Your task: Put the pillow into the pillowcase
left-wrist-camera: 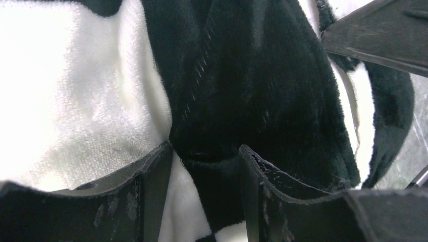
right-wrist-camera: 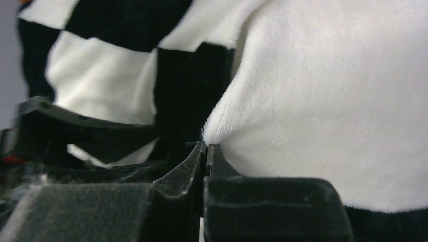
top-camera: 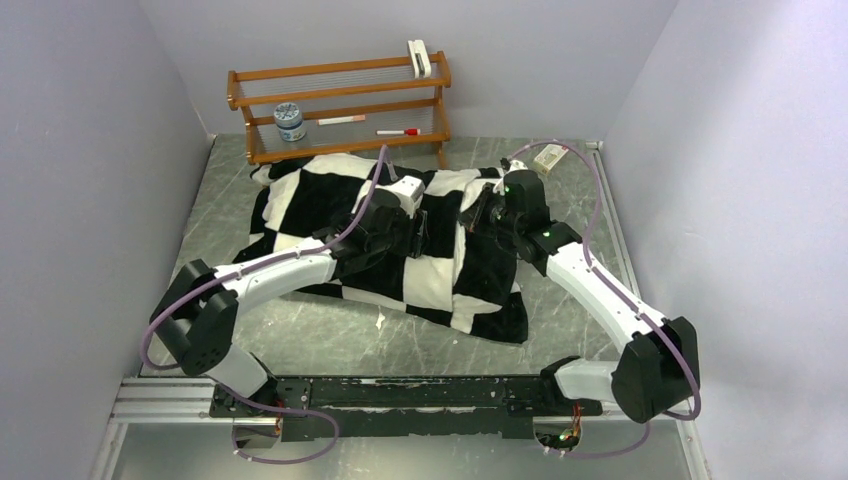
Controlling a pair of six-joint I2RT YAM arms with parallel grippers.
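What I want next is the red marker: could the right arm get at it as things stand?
Doubtful. The right hand is shut at the edge of the pillowcase, and the red marker lies on the wooden rack beyond it, a long stretch for that arm.

- We see the left hand [left-wrist-camera: 204, 151] at the bottom, its fingers [left-wrist-camera: 151, 181] set apart.
- A black fold of the pillowcase [left-wrist-camera: 262, 91] fills the gap, touching both fingers (white plush lies to the left).
- Grey desk [left-wrist-camera: 415, 146] shows at the right edge.
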